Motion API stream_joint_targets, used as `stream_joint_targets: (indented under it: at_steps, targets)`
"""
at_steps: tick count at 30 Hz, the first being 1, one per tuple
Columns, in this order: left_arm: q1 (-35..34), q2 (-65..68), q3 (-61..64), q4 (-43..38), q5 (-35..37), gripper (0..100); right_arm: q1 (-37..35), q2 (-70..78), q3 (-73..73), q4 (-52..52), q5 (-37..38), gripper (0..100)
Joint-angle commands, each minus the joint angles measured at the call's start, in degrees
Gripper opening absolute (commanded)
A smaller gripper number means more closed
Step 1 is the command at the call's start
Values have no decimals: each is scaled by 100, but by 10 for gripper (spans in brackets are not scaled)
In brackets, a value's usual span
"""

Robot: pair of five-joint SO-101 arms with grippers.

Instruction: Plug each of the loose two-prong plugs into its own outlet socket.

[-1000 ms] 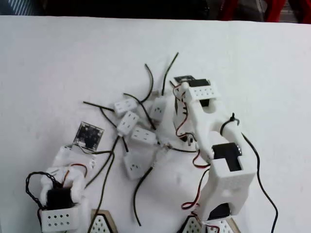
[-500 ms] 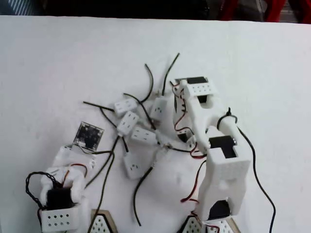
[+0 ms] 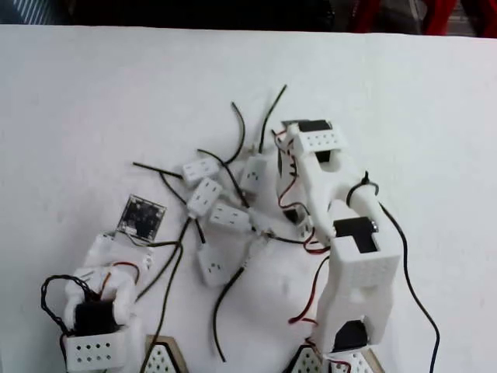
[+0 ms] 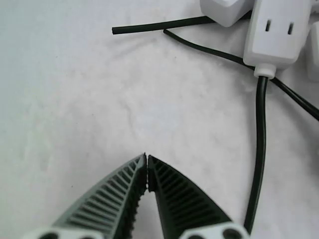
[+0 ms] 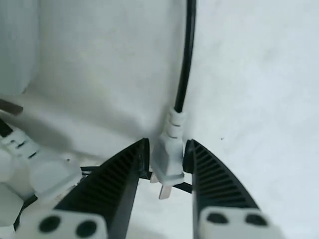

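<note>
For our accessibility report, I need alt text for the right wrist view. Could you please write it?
The right gripper, with two black ribbed fingers, grips a white two-prong plug by its sides, the metal prongs pointing back toward the gripper's base. The plug's black cord runs away over the white table; other white plastic parts lie nearby.

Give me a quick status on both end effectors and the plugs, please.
Left end effector shut, empty, over bare table. Right end effector around a plug, grip unclear. Sockets clustered beside it, cords crossing.

White table [image 3: 85,85], dark room [image 3: 194,12] behind
</note>
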Motion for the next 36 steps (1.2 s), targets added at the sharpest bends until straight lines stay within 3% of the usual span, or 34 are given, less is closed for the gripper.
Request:
stream_joint_targets:
  at_steps: [1, 26, 36]
  targets:
    - [-57, -48, -44, -132, -44, 28, 101, -40, -299, 127, -62, 112]
    - [-57, -48, -44, -105, -53, 28, 119, 593, -369, 295, -35, 62]
    - [-57, -48, -44, -114, -53, 28, 75, 22, -607, 813, -18, 102]
